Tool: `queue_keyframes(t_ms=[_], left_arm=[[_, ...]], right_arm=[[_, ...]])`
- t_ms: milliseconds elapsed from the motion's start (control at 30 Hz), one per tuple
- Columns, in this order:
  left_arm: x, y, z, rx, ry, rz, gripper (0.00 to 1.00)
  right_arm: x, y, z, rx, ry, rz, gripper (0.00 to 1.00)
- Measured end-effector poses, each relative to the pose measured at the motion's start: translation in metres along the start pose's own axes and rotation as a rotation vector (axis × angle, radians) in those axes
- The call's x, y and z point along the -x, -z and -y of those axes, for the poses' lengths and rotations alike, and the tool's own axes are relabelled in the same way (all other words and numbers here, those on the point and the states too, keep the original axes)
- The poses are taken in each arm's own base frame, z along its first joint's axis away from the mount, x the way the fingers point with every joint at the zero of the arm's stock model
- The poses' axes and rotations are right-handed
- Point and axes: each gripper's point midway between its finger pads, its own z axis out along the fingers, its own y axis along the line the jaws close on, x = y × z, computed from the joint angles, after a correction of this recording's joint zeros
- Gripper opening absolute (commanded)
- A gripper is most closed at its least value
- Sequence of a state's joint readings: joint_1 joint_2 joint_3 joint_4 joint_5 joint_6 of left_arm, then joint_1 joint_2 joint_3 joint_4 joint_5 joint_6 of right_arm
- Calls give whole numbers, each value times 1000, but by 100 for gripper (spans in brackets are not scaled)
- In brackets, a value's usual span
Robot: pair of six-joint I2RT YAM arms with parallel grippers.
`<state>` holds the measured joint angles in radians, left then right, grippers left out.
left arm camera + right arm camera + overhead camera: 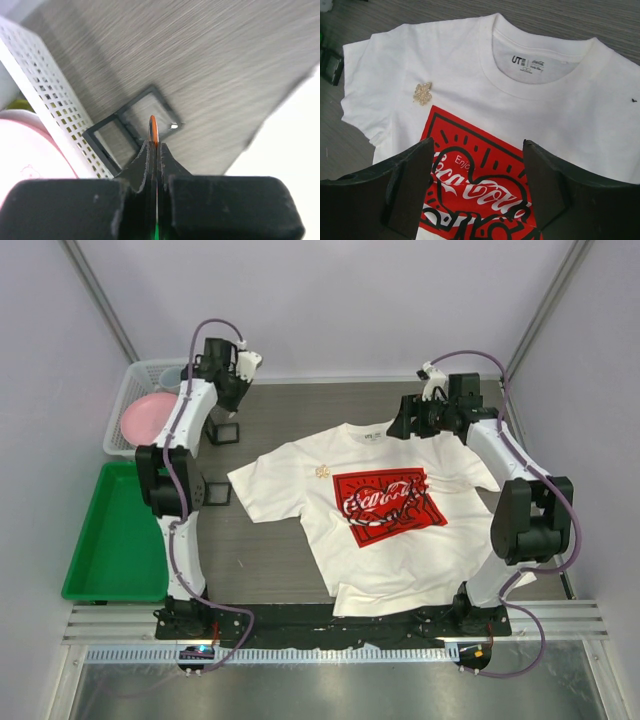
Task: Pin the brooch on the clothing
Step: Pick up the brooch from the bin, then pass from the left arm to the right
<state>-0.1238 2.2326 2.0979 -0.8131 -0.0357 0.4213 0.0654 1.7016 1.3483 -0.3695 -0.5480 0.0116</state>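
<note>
The clothing, a white T-shirt with a red Coca-Cola heart print, lies flat in the middle of the table. A small gold brooch sits on its chest, up and left of the print, and shows in the right wrist view as the brooch. My right gripper hovers by the collar. It is the right gripper with jaws wide open over the print, holding nothing. My left gripper is far from the shirt at the back left. This left gripper is shut, with a thin orange edge between its tips.
An open black case lies under the left gripper, next to a white perforated basket holding a pink plate. A second black case lies near the shirt's left sleeve. A green tray stands at the left.
</note>
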Motion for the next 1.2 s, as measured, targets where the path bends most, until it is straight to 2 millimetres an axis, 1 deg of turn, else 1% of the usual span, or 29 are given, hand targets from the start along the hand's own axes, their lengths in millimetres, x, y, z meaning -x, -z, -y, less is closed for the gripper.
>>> queue_keyframes(t_ms=[33,100,167,200,267,300,333,367,400,433,500,567,633,700,800,833,933,1067,1200], left_arm=[[10,16,6,-39,11,42,0],[34,56,20,-134,34,147,0],[59,106,40,-248,59,273,0],[68,127,50,-301,66,328,0],[85,186,81,-434,65,456,0],[86,213,100,-504,58,500,0],[86,233,116,-561,46,530,0],[85,258,138,-639,36,570,0],[82,274,154,-695,27,589,0],[78,290,173,-771,24,602,0],[69,316,210,-922,31,613,0],[58,327,235,-1040,58,587,0],[50,329,253,-1128,91,551,0],[46,331,266,-1199,116,512,0],[42,338,279,-1280,132,481,0],[41,340,281,-1299,130,479,0],[42,348,286,-1342,122,478,0],[41,356,290,-1380,105,483,0],[41,360,293,-1397,91,484,0]], right_arm=[[0,2,-4,21,18,-1,77],[2,8,-16,76,56,0,76],[7,17,-29,133,95,10,76],[12,23,-38,165,115,25,76],[22,39,-57,221,160,64,76],[28,49,-68,249,185,88,76],[33,60,-79,274,210,112,76],[39,71,-91,302,237,138,76],[45,81,-102,325,261,161,76],[50,92,-116,354,292,187,76],[57,114,-147,420,354,231,76],[56,132,-176,486,409,260,76],[52,144,-203,550,455,285,75],[43,151,-226,611,478,289,73],[29,154,-250,699,482,267,69],[26,153,-255,721,478,256,69],[15,147,-261,754,456,218,67],[4,137,-266,783,437,171,59],[-1,134,-271,798,421,148,54]])
